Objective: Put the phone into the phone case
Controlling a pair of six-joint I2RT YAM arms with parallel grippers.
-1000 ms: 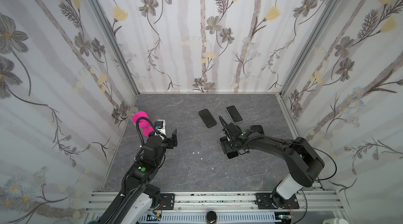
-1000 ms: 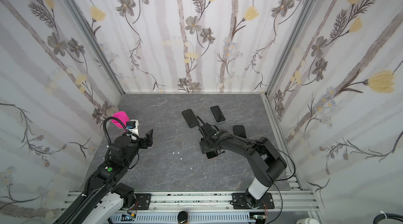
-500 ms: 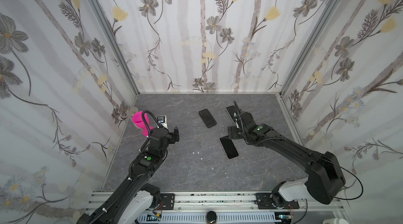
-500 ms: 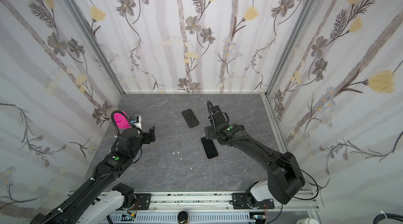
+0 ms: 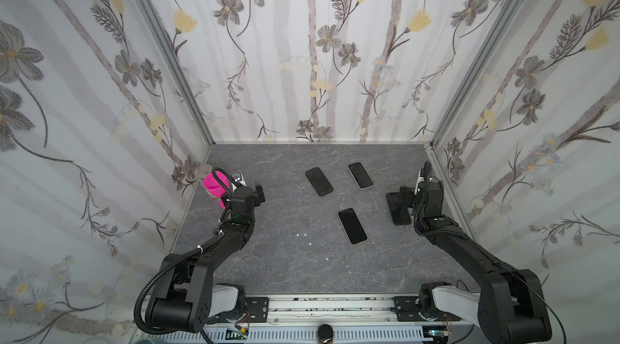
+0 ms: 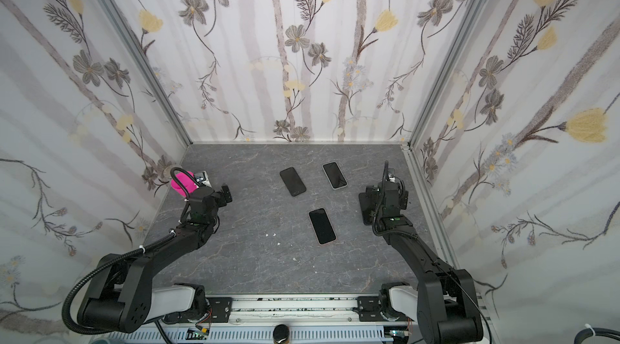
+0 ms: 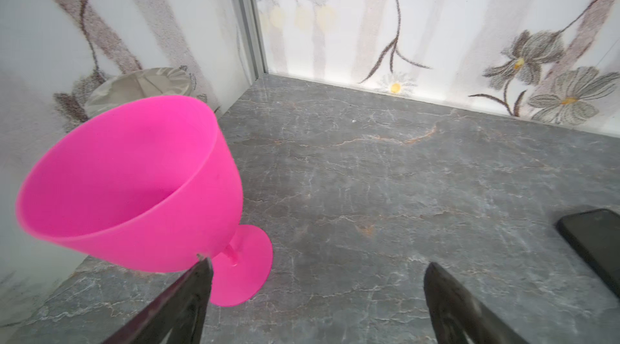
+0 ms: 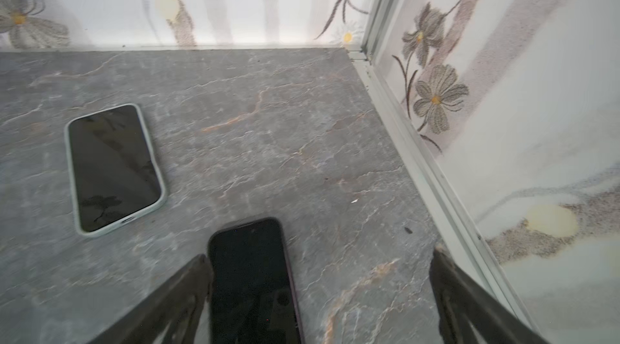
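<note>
Left gripper [image 7: 318, 265]: fingers [image 7: 181, 302] spread wide, with nothing between them but bare table [image 7: 369, 174]. Pink goblet [image 7: 134, 174] stands upright just outside the wall-side finger, its foot right beside that fingertip. I can't tell if they touch. It's tucked against the side wall, so I read it as clutter parked out of the work zone, not something you want gripped. Black phone [image 7: 593, 241] lies flat well outside the other finger, out of reach from here.

Pink-rimmed phone [image 5: 352, 226] lies between the two grippers, well apart from both sets of fingers, flat and screen up. The rim all round it reads as a case, so my guess is that's your phone, already seated. You can't confirm from this height that the corners are snapped in.

Pale-green-cased phone [image 8: 114, 168] lies beyond and outside the right arm's centre-side finger. It's also flat and also looks done.

Right gripper [image 8: 320, 255]: fingers [image 8: 167, 302] spread wide, holding nothing. Dark phone [image 8: 251, 275] lies flat inside the gap, hard up beside the centre-side finger and well clear of the wall-side one. With it off-centre like that, closing would likely shove it, not pinch it. I can't tell if it's bare or cased. If it's your next one, centre over it first.
</note>
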